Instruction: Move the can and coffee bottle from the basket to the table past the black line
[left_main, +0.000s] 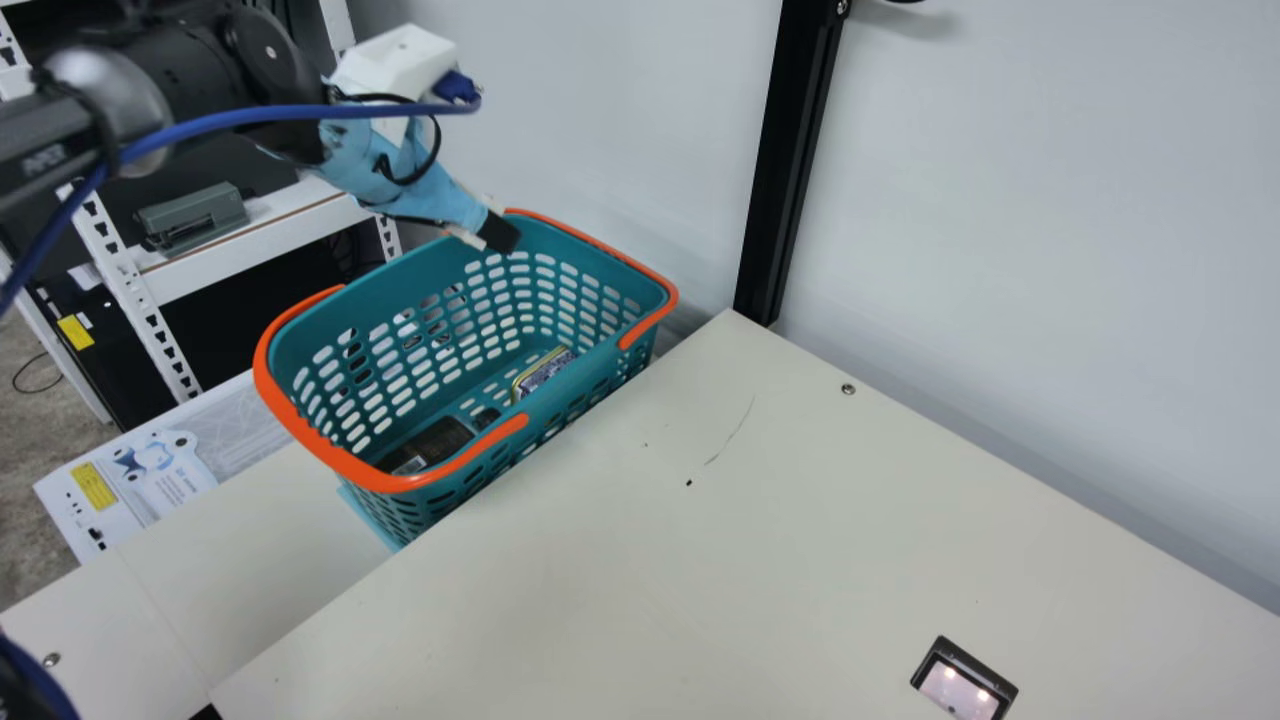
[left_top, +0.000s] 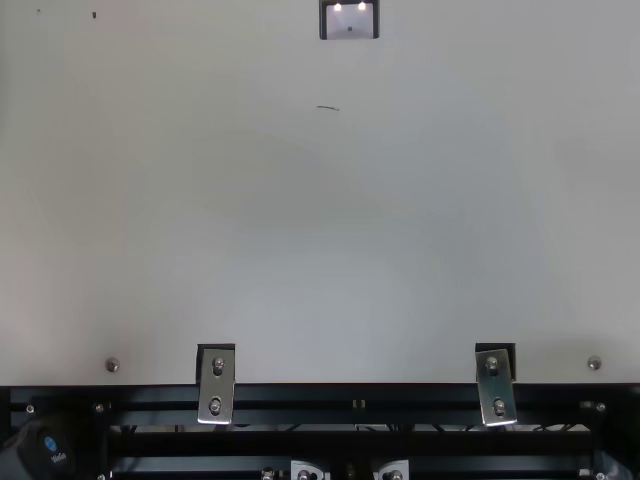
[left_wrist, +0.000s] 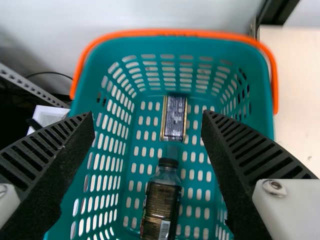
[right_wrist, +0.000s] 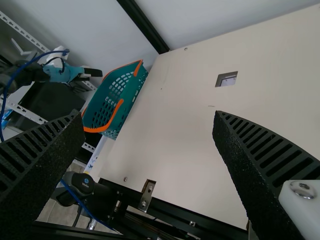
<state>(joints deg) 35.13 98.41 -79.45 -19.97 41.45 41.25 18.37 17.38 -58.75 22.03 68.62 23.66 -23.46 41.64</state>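
Note:
My left gripper (left_main: 500, 232) hangs above the teal basket (left_main: 400, 300) at the table's left side. In the left wrist view, my left gripper (left_wrist: 148, 132) is open over the basket (left_wrist: 165, 34), its fingers apart and holding nothing. Below it on the basket floor lie the dark coffee bottle (left_wrist: 161, 200) with a black cap and the can (left_wrist: 174, 118), blue-patterned with gold edges, just beyond the cap. In the main view the bottle (left_main: 432, 445) and can (left_main: 543, 372) are partly hidden by the basket's near wall. My right gripper (right_wrist: 150, 120) is open and empty, facing the table.
A dark-framed inset (left_main: 964, 682) sits in the cream table (left_main: 700, 560), with a short black line (left_top: 327, 107) near it in the top view. A black post (left_main: 790, 160) stands at the wall behind. Shelving (left_main: 250, 240) is beyond the basket.

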